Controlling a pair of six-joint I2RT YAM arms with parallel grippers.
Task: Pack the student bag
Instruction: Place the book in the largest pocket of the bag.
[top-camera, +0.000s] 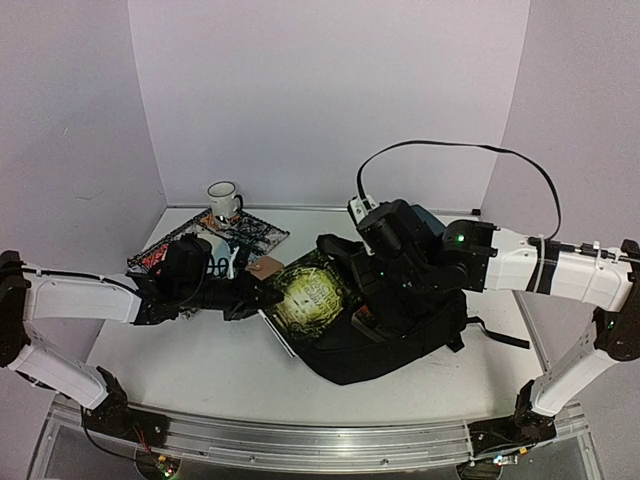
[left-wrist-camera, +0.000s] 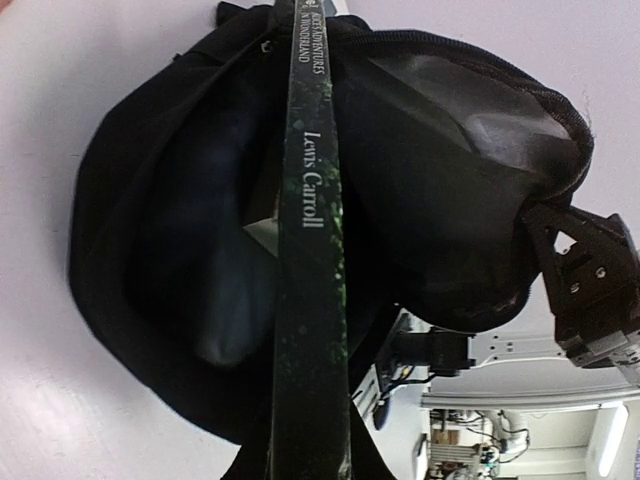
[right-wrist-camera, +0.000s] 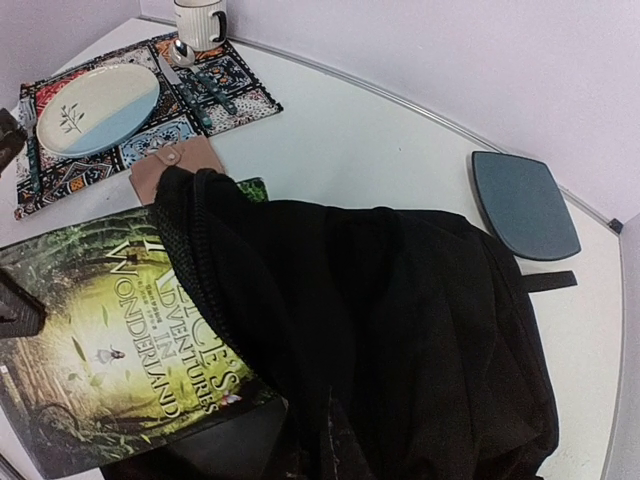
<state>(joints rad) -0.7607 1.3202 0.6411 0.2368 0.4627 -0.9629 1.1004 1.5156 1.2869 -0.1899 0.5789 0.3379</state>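
- Packing is only begun: the book (top-camera: 312, 295) sits half inside the mouth of the student bag (top-camera: 400, 345), which lies centre-right on the worktop (top-camera: 200, 365); a brown wallet (top-camera: 265, 268) waits outside.
- The left end effector (top-camera: 250, 297) clamps the book's outer edge, just beside the bag's opening.
- The right end effector (left-wrist-camera: 548, 228) seems to pinch the bag's rim, lifting it open.

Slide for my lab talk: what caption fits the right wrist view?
Wonderland book partway under the open mouth of the black student bag, with a set placemat and teal pad behind.
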